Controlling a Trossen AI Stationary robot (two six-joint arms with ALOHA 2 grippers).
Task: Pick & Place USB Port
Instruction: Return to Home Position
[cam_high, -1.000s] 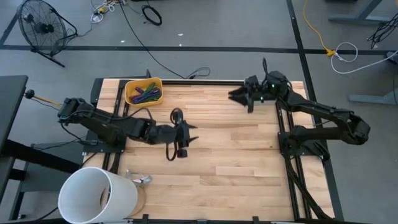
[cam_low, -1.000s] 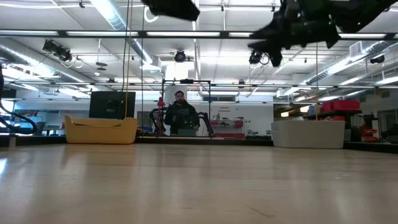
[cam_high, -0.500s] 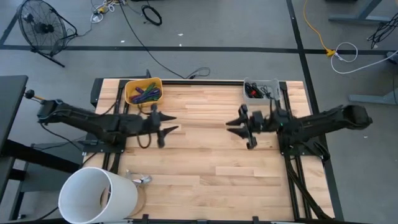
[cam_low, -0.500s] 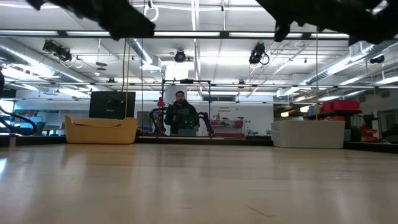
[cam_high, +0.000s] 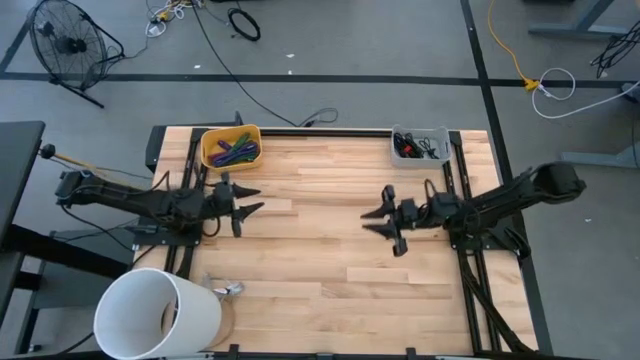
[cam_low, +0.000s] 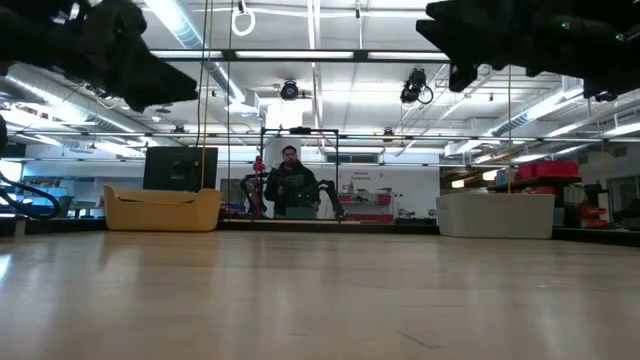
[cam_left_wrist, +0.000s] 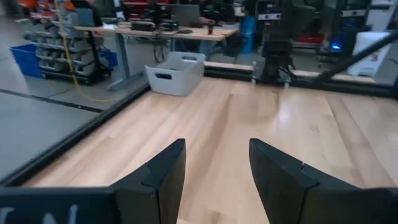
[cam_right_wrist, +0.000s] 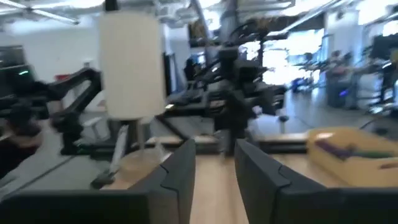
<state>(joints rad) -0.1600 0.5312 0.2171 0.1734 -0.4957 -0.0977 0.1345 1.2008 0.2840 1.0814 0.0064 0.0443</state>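
**Overhead, table-level and wrist views of a cable-sorting cell.**

- The wooden tabletop (cam_high: 330, 260) fills the centre of the overhead frame. No cable shows on its bare boards.
- A white cylinder (cam_high: 155, 312) stands at the lower left corner and plays no visible part in the sorting.
- The left arm (cam_high: 130, 198) lies along the left edge at mid-height, and the right arm (cam_high: 500, 200) along the right edge at mid-height. Each reaches inward. They are well apart from each other and from both bins.
- The yellow bin (cam_high: 205, 145) sits at the upper left of the tabletop, and the gray bin (cam_high: 420, 131) at the upper right.
- The left claw (cam_high: 258, 198), left of centre, has its fingers spread with nothing between them. Its wrist view shows only bare wood through the gap.
- The right claw (cam_high: 366, 222), right of centre, has its fingers parted by a narrower gap and is likewise empty.
- The purple charger cables (cam_high: 238, 150), with some green among them, lie inside the yellow bin.
- The black charger cables (cam_high: 420, 148) lie inside the gray bin.

**Progress.** Judged from this layout, the sorting is finished: every cable in sight rests in a bin, and neither claw carries anything. What seems to be left is for both arms to settle into their rest pose, which calls for no further grasp.
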